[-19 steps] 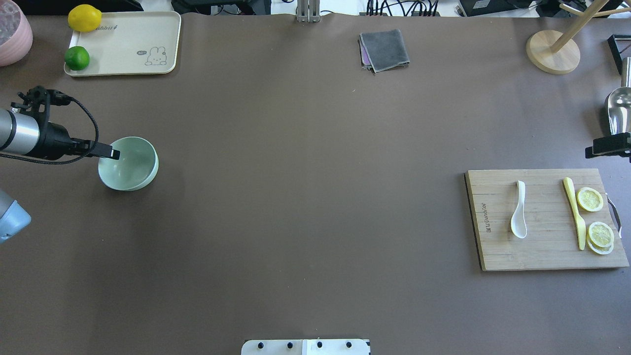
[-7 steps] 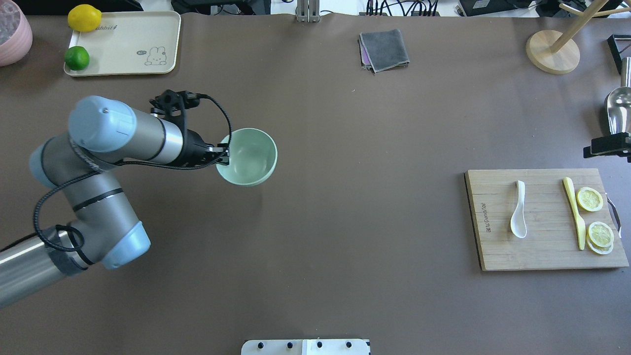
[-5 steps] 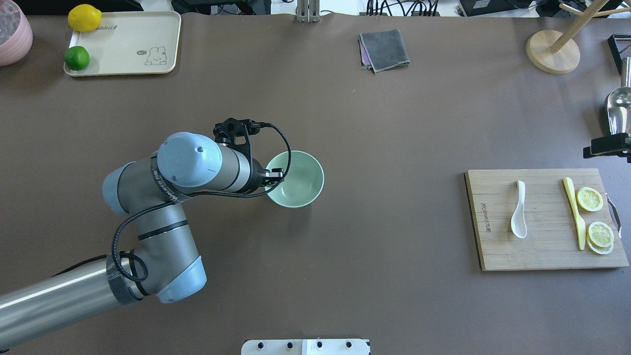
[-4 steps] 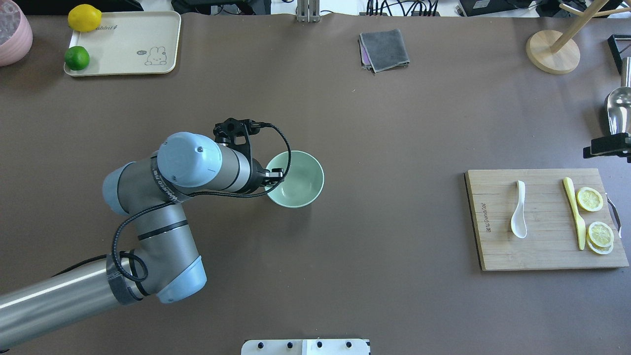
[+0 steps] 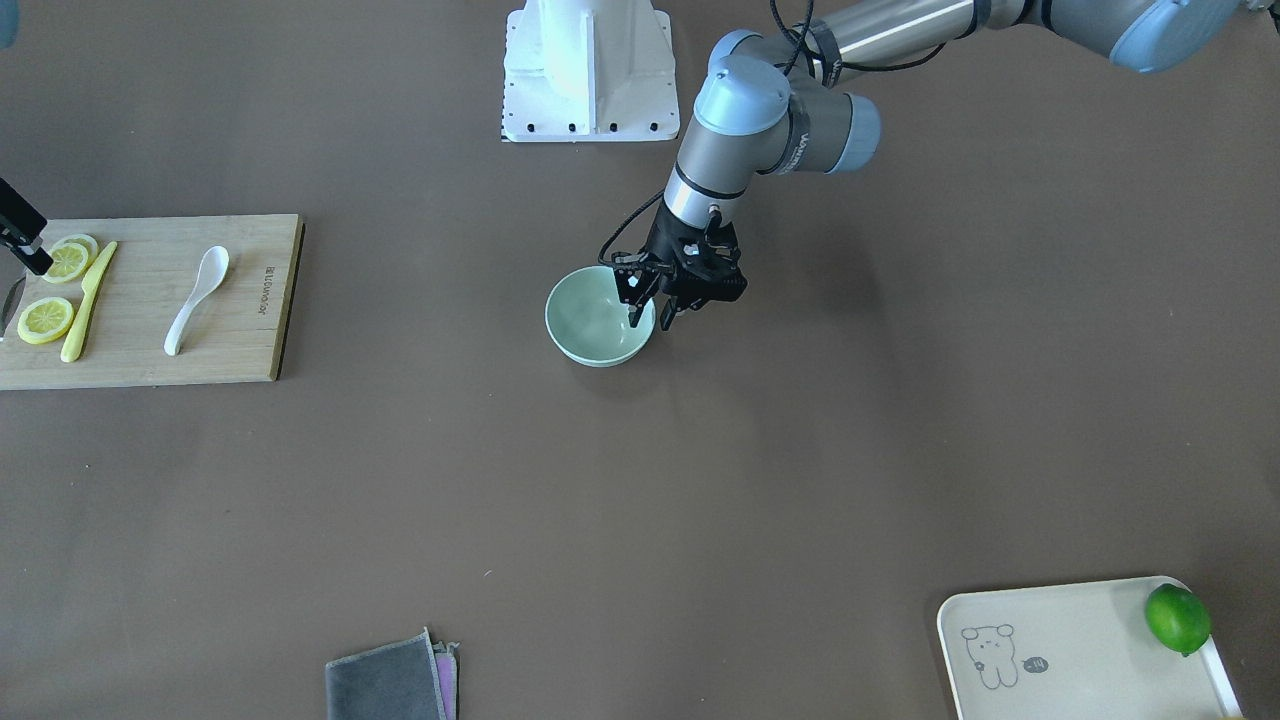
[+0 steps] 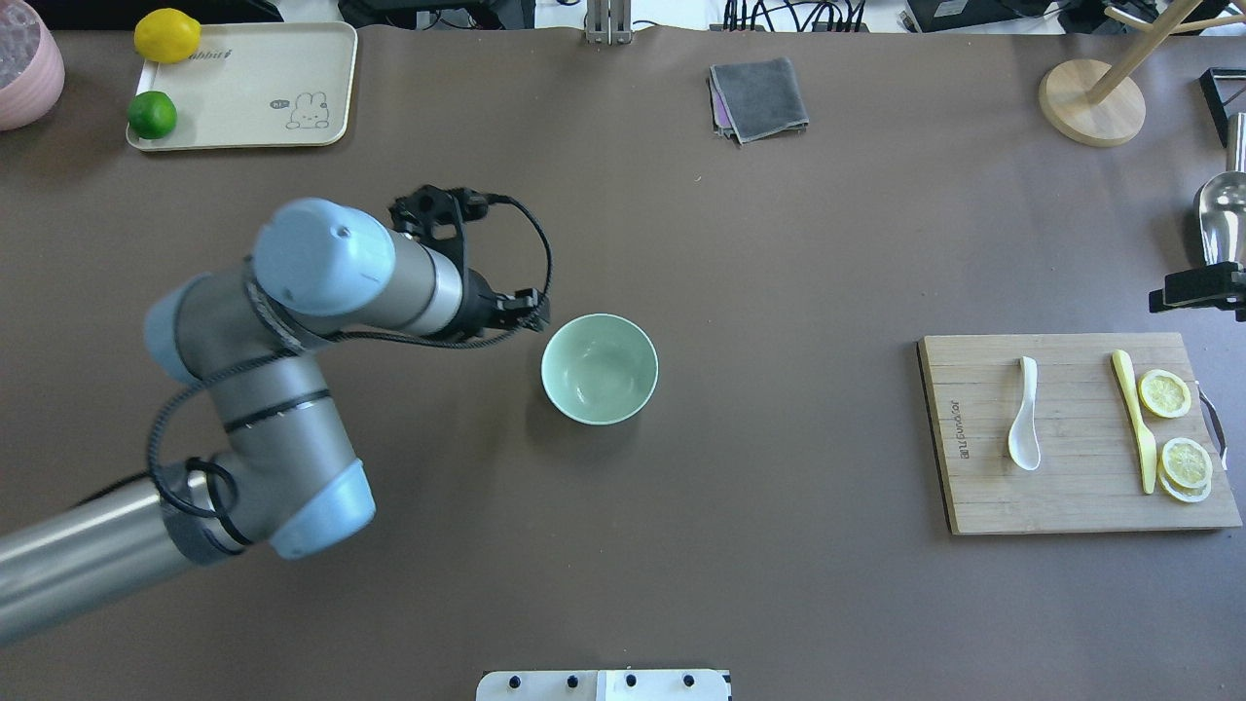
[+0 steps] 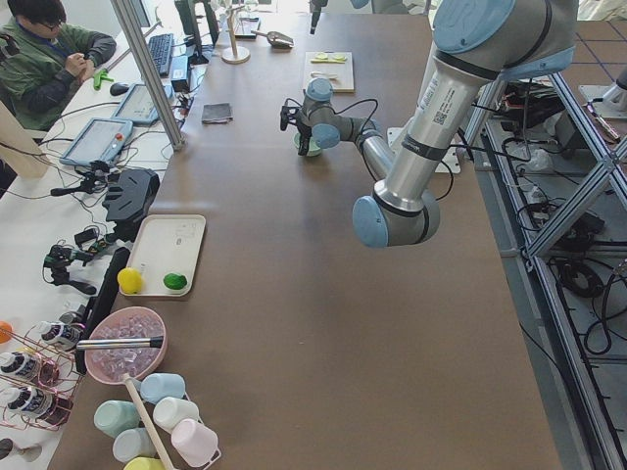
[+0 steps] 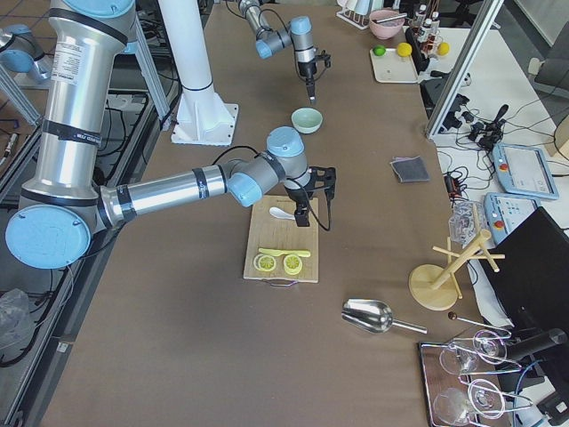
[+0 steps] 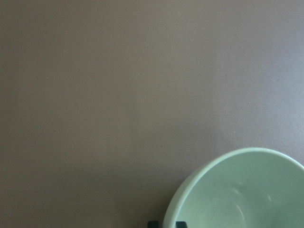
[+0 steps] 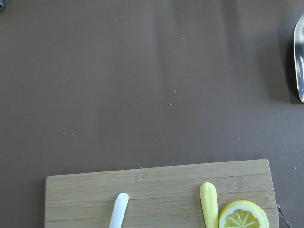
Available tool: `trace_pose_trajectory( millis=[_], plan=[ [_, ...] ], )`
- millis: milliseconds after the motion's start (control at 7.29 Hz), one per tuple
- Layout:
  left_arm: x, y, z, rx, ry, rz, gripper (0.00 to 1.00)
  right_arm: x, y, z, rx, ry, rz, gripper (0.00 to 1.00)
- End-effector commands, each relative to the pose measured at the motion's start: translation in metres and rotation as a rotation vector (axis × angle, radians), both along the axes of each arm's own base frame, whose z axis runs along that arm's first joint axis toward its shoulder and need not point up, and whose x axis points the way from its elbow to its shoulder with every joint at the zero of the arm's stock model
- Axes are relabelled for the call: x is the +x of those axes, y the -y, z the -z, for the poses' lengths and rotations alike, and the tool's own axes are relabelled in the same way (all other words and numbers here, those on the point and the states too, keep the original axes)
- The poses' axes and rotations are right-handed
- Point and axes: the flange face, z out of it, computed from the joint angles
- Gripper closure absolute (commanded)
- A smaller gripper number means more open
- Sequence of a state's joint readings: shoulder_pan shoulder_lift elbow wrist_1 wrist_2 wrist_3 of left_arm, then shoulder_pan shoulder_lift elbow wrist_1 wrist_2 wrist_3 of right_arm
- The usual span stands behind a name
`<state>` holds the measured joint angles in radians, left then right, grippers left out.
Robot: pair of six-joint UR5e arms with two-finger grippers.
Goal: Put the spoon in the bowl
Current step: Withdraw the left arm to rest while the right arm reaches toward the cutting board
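The pale mint-green bowl (image 6: 599,368) stands upright and empty on the table's middle; it also shows in the front view (image 5: 590,322) and the left wrist view (image 9: 237,199). My left gripper (image 6: 533,316) is open and empty, just left of the bowl's rim and raised above it (image 5: 650,318). The white spoon (image 6: 1022,419) lies on the wooden cutting board (image 6: 1081,501) at the right, scoop toward me. Its handle tip shows in the right wrist view (image 10: 118,209). Only a black part of my right gripper (image 6: 1197,290) shows at the right edge, beyond the board; it is empty, but I cannot tell whether it is open.
A yellow knife (image 6: 1134,419) and lemon slices (image 6: 1165,393) lie on the board right of the spoon. A cream tray (image 6: 243,88) with a lemon and lime is far left. A grey cloth (image 6: 759,97), a wooden stand (image 6: 1090,102) and a metal scoop (image 6: 1222,214) lie along the far side.
My left arm carried the bowl from the table's left to the middle, set it down, let go of the rim and drew back to the left. The spoon and right arm have not moved.
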<state>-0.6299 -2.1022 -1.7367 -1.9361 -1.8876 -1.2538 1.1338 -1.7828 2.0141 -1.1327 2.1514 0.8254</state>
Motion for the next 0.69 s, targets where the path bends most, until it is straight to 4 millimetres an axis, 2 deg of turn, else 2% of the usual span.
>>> trace_pose_trajectory(
  millis=[0,275,412,549],
  plan=[
    [-0.170,0.046,-0.057,0.050,0.049,-0.087,0.02,-0.008,-0.003,0.000,-0.001,-0.002,0.015,0.01],
    [-0.333,0.062,-0.179,0.186,0.153,-0.171,0.02,-0.040,-0.012,-0.002,-0.022,-0.009,-0.034,0.03],
    [-0.397,0.069,-0.230,0.234,0.174,-0.197,0.02,-0.062,-0.022,-0.005,-0.060,0.000,-0.057,0.04],
    [-0.426,0.077,-0.260,0.258,0.200,-0.208,0.02,-0.091,-0.032,-0.016,-0.058,-0.032,-0.093,0.05]
  ],
)
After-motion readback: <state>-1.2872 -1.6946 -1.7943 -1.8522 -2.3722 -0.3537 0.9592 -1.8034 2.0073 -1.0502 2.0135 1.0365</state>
